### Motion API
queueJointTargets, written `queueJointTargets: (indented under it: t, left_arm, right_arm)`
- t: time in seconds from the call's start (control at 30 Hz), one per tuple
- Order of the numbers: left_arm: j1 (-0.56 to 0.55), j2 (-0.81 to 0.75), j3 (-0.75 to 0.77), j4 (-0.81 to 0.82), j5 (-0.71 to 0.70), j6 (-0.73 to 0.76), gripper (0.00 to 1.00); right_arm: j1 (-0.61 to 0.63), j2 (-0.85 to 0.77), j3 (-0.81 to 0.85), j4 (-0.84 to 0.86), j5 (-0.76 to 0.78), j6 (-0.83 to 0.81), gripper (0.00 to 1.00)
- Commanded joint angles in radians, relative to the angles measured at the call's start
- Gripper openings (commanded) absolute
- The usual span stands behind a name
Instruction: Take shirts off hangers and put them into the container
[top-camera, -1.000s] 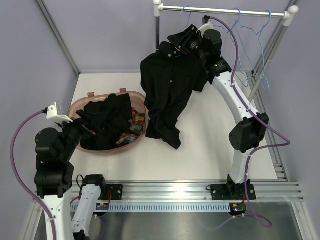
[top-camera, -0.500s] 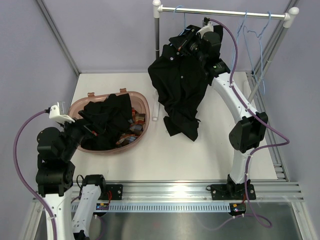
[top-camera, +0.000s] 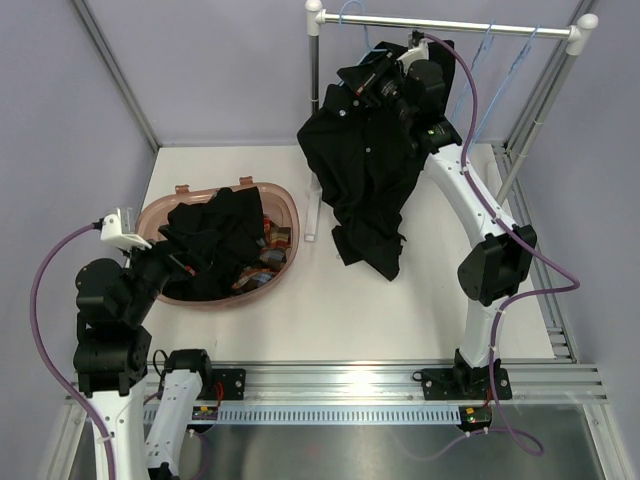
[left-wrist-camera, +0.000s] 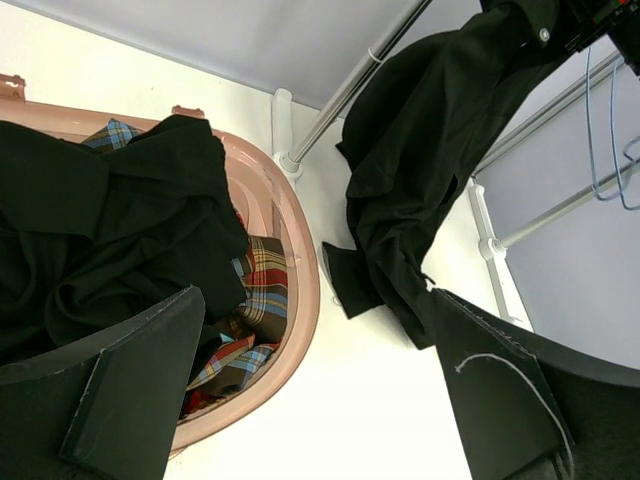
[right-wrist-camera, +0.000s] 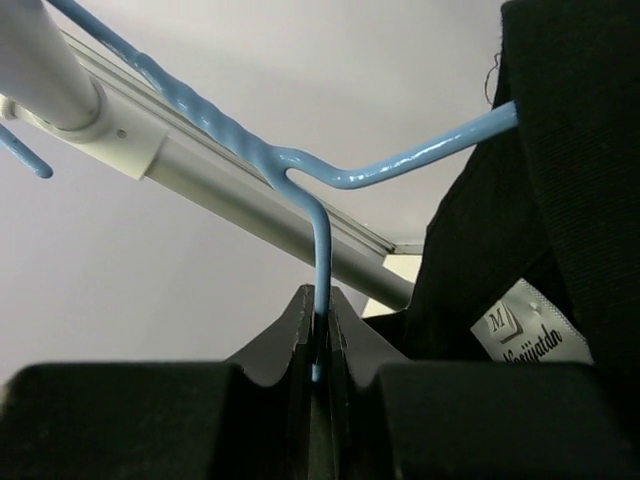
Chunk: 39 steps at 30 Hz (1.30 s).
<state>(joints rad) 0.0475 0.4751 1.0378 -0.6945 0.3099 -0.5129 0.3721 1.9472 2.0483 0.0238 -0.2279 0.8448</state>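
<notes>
Right wrist: right tool (right-wrist-camera: 318, 335) pinches hanger (right-wrist-camera: 321, 240), apparently half-hidden under shirt (right-wrist-camera: 565, 180); left tool (left-wrist-camera: 320, 395) spread.

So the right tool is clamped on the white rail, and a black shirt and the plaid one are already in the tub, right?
No. The right wrist view shows the right tool clamped on the blue hanger, not the rail. The rest is right.
</notes>
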Motion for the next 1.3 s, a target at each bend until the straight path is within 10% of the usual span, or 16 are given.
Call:
queueJointTargets:
  t: [0.0,1.27]
  left_arm:
    - [0.000,-0.016,0.004,0.029,0.043,0.005,0.99]
    - [0.000,-0.033,0.002,0.072,0.273,0.002,0.99]
  right_arm:
    - [0.008,-0.057,0.046,0.152,-0.014,0.077,0.00]
    - [0.007,0.111,0.153,-0.007,0.256,0.085,0.00]
